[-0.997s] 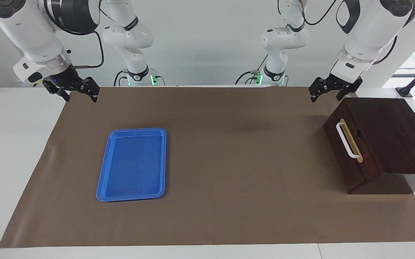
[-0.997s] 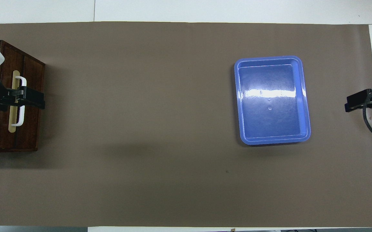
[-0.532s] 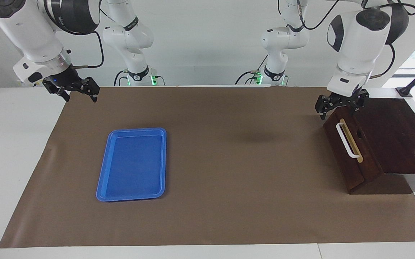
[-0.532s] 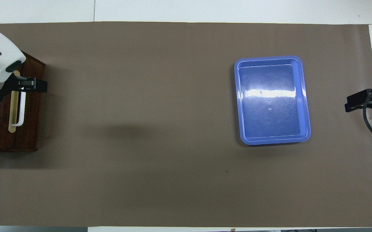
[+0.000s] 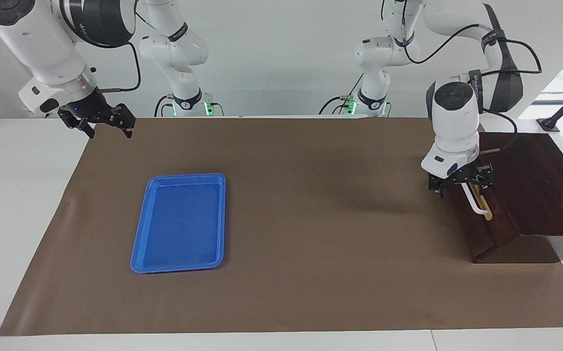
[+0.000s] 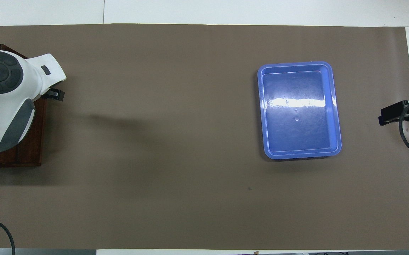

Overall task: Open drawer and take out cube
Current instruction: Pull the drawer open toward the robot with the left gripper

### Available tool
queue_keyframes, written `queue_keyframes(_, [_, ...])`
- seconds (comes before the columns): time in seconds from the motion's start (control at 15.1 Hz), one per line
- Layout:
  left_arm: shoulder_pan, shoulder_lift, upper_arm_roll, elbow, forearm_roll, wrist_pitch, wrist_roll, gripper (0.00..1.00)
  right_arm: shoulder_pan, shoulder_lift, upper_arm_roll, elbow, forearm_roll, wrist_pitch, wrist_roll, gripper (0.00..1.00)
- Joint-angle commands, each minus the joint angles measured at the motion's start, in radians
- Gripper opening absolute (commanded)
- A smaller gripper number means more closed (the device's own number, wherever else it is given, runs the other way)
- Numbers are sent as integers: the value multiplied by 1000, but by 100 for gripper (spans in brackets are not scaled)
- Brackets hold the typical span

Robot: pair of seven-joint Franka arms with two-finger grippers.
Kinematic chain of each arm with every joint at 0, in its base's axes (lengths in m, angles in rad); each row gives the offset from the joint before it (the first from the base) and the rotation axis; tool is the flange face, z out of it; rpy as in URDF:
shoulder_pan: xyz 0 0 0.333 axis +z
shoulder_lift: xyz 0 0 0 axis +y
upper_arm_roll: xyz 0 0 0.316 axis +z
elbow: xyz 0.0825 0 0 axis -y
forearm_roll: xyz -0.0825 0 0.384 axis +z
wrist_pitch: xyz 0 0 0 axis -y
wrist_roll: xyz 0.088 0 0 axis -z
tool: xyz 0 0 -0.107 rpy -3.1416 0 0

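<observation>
Overhead view, blue tray (image 6: 299, 110) well apart from drawer (image 6: 27, 148)

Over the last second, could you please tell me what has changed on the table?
The left gripper came down from above the drawer's top edge to its white handle, jaws open, nothing held yet. The drawer remains closed; the right gripper and the blue tray stayed put.

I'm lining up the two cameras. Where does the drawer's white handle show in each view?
Facing view: the handle slants across the drawer front, its upper end under the left gripper.
Overhead view: not visible; the left arm covers it.
Shared landmark: the blue tray.
</observation>
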Motion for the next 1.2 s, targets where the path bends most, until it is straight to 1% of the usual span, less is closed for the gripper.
queue_keyframes(0.0, [50, -5, 1, -83, 26, 120, -2, 100, -13, -50, 6, -73, -13, 14, -96, 100])
queue_keyframes(0.13, [59, -5, 1, -123, 26, 136, -2, 100, -13, -50, 6, -73, -13, 13, -96, 100])
queue_keyframes(0.33, [70, -8, 1, -147, 26, 136, 1, 100, -13, -50, 6, -73, -13, 14, -95, 100])
queue_keyframes(0.53, [76, 0, 1, -150, 26, 134, 1, 100, -14, -50, 5, -72, -14, 16, -95, 100])
queue_keyframes(0.66, [73, 23, -2, -152, 26, 140, -5, 100, -14, -50, 5, -72, -13, 16, -95, 100])
queue_keyframes(0.8, [43, 29, -7, -146, 22, 171, -54, 100, -14, -48, 5, -72, -13, 16, -93, 100])
queue_keyframes(0.93, [-40, 29, -7, -135, 13, 160, -123, 100, -19, -48, 5, -72, -14, 16, -93, 100])
queue_keyframes(1.0, [-56, 30, -7, -131, -1, 160, -135, 100, -22, -50, 5, -72, -14, 16, -93, 100])
queue_keyframes(1.13, [-94, 30, -5, -129, -65, 159, -135, 100, -22, -50, 5, -72, -13, 16, -93, 100])
